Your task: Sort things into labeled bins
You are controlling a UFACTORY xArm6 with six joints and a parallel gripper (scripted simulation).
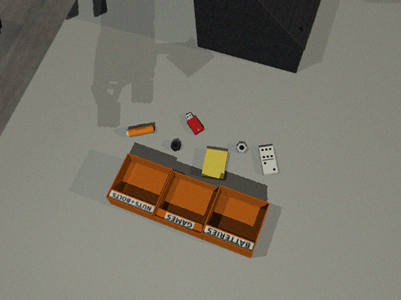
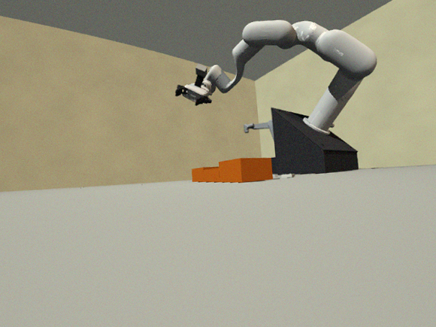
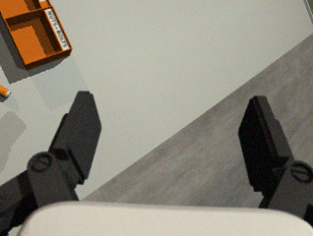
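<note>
The pincer (image 2: 193, 94) (image 3: 169, 111) was released, its fingers wide apart above the tabletop (image 1: 92, 256) (image 2: 218, 255) (image 3: 148, 84). The orange battery (image 1: 140, 130) (image 3: 4, 91), black nut (image 1: 175, 144), red USB stick (image 1: 194, 122), yellow block (image 1: 215, 163), pale nut (image 1: 242, 146) and domino (image 1: 268, 159) lay outside the empty NUTS+BOLTS (image 1: 143, 174) (image 3: 34, 41), GAMES (image 1: 190, 191) and BATTERIES (image 1: 238, 208) bins.

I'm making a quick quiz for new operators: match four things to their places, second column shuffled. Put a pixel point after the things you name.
1. orange cylindrical battery (image 1: 140, 130) (image 3: 4, 91)
2. red plastic USB stick (image 1: 195, 124)
3. white domino with black pips (image 1: 269, 165)
4. black robot pincer (image 2: 193, 96) (image 3: 169, 111)

A. right of the silvery hex nut (image 1: 245, 149), top view
B. raised above the table
C. nearest the NUTS+BOLTS bin (image 1: 143, 177) (image 3: 31, 41)
D. between battery and nut

1-C, 2-D, 3-A, 4-B
</note>
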